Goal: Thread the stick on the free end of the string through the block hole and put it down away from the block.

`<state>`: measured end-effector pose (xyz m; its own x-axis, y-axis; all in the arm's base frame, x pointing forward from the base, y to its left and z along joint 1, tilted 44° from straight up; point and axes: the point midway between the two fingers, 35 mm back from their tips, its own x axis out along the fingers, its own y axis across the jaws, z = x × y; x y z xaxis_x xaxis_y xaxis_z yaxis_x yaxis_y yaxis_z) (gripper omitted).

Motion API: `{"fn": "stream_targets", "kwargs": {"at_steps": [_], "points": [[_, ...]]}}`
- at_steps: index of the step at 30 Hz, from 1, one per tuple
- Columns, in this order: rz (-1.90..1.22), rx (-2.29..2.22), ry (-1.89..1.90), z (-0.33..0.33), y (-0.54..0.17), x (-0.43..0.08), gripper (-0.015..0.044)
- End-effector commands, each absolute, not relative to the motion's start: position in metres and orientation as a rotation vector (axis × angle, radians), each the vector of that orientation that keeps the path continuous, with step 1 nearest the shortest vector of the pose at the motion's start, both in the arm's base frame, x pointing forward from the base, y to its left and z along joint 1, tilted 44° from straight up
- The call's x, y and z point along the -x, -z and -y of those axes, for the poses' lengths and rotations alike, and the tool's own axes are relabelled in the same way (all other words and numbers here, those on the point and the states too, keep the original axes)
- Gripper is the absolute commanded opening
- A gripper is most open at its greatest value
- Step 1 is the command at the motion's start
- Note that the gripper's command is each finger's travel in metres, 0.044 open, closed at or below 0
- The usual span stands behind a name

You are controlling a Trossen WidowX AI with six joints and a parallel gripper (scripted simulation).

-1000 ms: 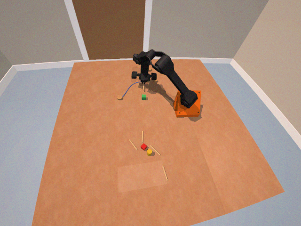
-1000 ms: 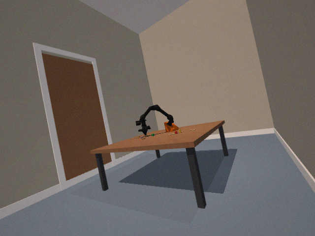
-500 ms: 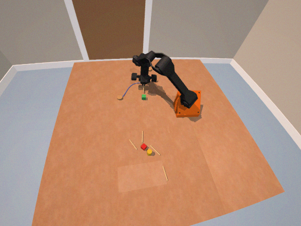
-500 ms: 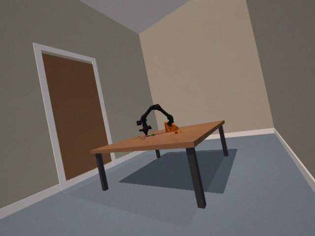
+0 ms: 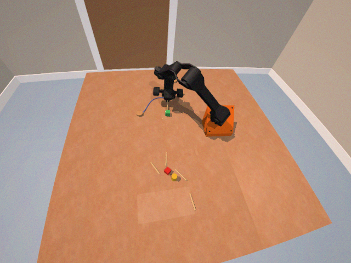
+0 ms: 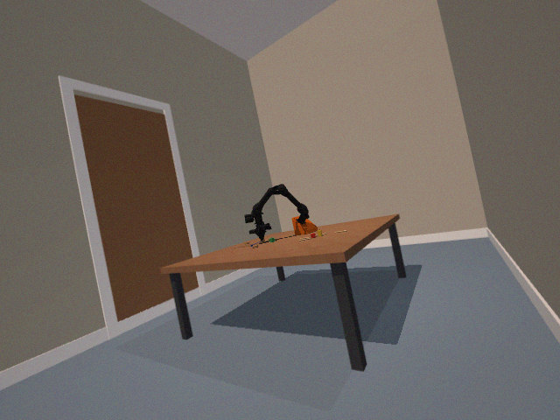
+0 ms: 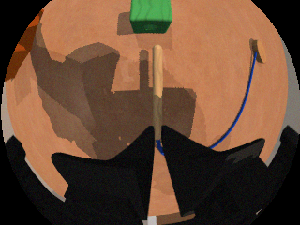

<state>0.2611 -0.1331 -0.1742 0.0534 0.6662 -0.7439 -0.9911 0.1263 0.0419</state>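
Just short of the green block [image 5: 168, 113] [image 6: 271, 240] [image 7: 151, 10], with the hand [image 5: 168, 99] [image 6: 262, 240] [image 7: 157, 130] pinching the tethered stick [image 5: 167, 104] [image 7: 157, 70] near its string end. Points the bare tip towards the block's near face, apart from it in the wrist view. By that, counts the pick-up as done and, by judgement, the lining-up as nearly so. Cannot make out the hole clearly enough to confirm the aim or the height. Leads back in a slack blue curve, by way of the string [image 5: 149, 102] [image 7: 247, 96], to the round button [image 5: 139, 113] [image 7: 261, 52] on the desk [image 5: 113, 170] [image 6: 343, 255] [image 7: 211, 28]. Leaves all the threading to do: push the tip in, regrip on the far side, draw the string through. After that, remains to lay the stick down away from the block, spread the hand fully and touch nothing. Might nudge or tip the block if entering off-centre. Needs no dealings with the red cube [image 5: 167, 170] [image 6: 312, 235] or yellow cylinder [image 5: 174, 177] [image 6: 319, 233], both well apart from the work.
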Motion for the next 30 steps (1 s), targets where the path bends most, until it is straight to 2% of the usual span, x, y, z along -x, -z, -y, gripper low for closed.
{"fn": "stream_targets", "kwargs": {"at_steps": [1, 30], "points": [[-0.715, 0.562, -1.374, 0.125, 0.171, -0.259, 0.0], [-0.713, 0.559, -1.375, 0.106, 0.156, -0.259, 0.0]]}}
